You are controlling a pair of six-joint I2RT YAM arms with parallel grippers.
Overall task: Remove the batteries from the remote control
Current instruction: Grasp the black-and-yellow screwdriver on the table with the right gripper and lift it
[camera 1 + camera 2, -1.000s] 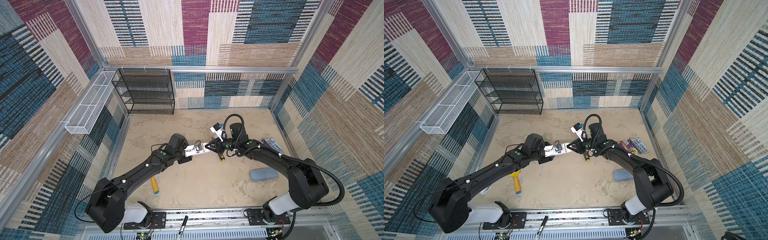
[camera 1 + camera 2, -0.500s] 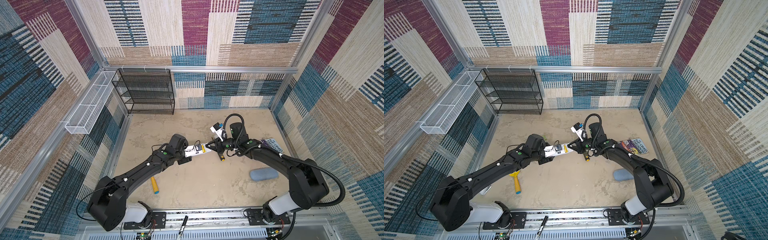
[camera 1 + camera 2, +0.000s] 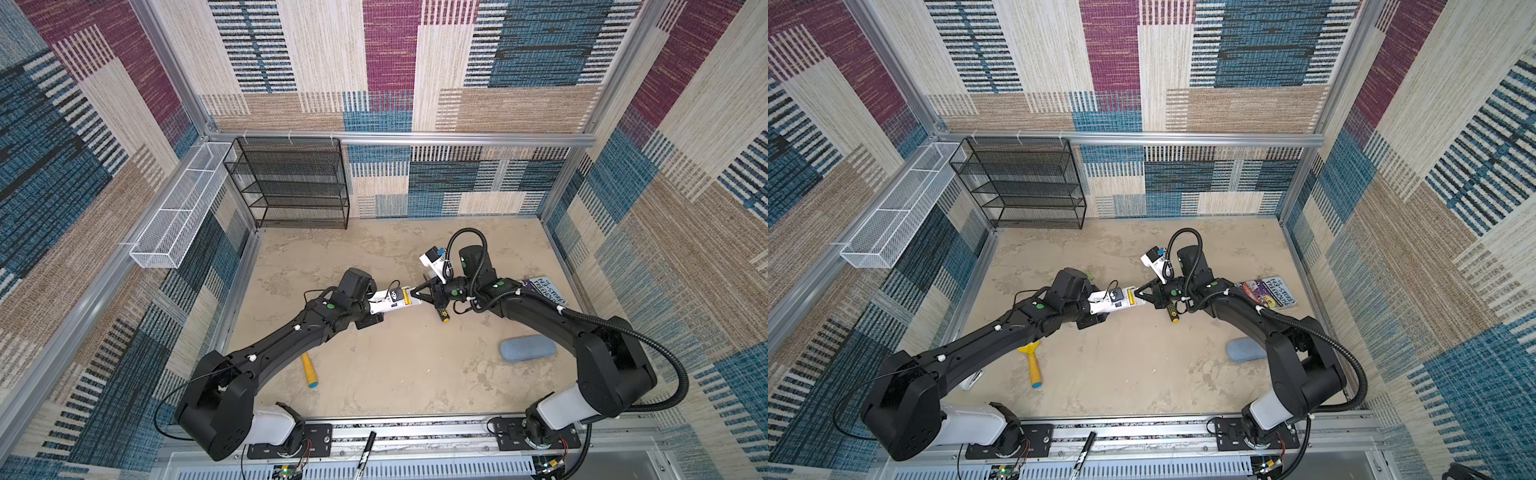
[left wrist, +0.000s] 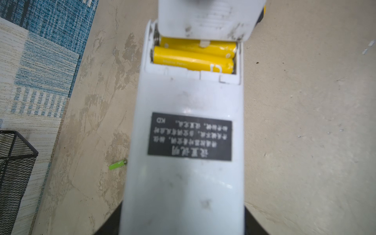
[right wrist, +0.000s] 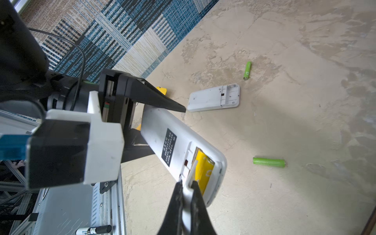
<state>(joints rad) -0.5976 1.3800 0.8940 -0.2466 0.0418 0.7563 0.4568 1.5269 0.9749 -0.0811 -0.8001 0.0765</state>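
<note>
My left gripper (image 3: 375, 306) is shut on a white remote control (image 3: 392, 302) (image 4: 187, 142), holding it off the floor with its back up. The compartment at its far end shows two yellow batteries (image 4: 193, 61) (image 5: 204, 168). My right gripper (image 5: 186, 183) (image 3: 415, 295) is shut on the edge of the white battery cover (image 5: 187, 195) (image 4: 207, 18), which stands lifted over them. Two green batteries (image 5: 247, 70) (image 5: 268, 162) lie loose on the floor. A second white remote (image 5: 213, 98) lies there with its compartment bare.
A black-and-yellow screwdriver (image 3: 442, 313) lies under my right wrist. A yellow tool with a blue tip (image 3: 309, 370) lies front left, a blue-grey case (image 3: 528, 348) front right, a book (image 3: 548, 289) at the right wall. A black wire rack (image 3: 291, 185) stands at the back.
My right gripper's jaws have closed onto the battery cover at the remote's end. Both arms have hardly moved.
</note>
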